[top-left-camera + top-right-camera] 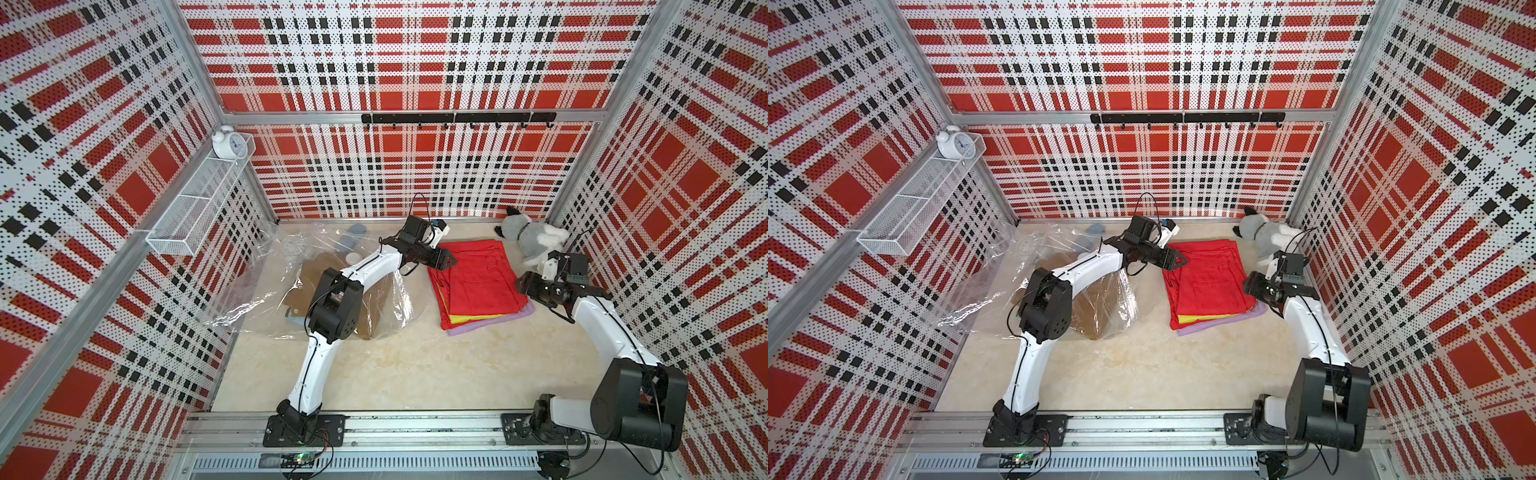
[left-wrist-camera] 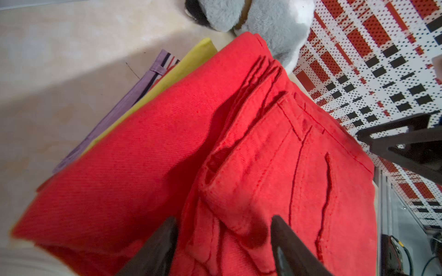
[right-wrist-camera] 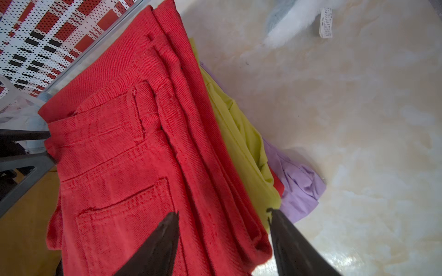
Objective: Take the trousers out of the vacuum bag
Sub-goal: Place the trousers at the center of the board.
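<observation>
I'm hovering left gripper [image 2: 223, 218] and right gripper [image 3: 223, 212] part-open, empty, over red twill trousers [image 1: 478, 278]; crinkly vacuum bag [image 1: 266, 266], centre-left, is holding a brown pair [image 1: 378, 309].

The pile of trousers [image 1: 478, 278] is red on top, yellow-green beneath and lilac at the bottom, with a grey-and-white plush toy [image 1: 525, 239] at its one o'clock. At its nine o'clock the vacuum bag [image 1: 257, 291] is clear, mustard brown and light blue trousers showing through. The walls [image 1: 415, 62] wear a dotted plaid of red, white and black; the floor [image 1: 415, 365] is mottled cream.
</observation>
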`<act>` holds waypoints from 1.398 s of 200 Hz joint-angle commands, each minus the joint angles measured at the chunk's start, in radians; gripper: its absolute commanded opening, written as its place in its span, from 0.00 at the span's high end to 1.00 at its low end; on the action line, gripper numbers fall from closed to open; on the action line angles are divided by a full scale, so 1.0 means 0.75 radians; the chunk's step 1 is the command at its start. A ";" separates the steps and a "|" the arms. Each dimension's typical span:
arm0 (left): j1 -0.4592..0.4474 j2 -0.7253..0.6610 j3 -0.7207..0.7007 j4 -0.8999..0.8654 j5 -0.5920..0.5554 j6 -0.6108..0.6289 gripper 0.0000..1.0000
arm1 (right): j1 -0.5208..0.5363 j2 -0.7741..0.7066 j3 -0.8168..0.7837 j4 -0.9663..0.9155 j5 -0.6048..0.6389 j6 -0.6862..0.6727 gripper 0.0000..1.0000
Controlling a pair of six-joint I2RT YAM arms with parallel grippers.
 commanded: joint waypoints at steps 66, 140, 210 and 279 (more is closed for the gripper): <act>-0.008 0.042 0.059 -0.023 0.031 -0.015 0.55 | 0.002 -0.038 -0.018 0.029 -0.003 0.013 0.35; -0.001 0.095 0.164 0.048 0.060 -0.118 0.81 | 0.002 -0.049 -0.029 0.031 0.009 0.004 0.35; 0.060 0.042 0.136 0.149 0.052 -0.190 0.97 | 0.002 -0.050 -0.033 0.037 0.015 0.004 0.35; 0.122 0.009 0.117 0.268 0.059 -0.253 0.97 | 0.001 -0.052 -0.036 0.036 0.022 0.006 0.35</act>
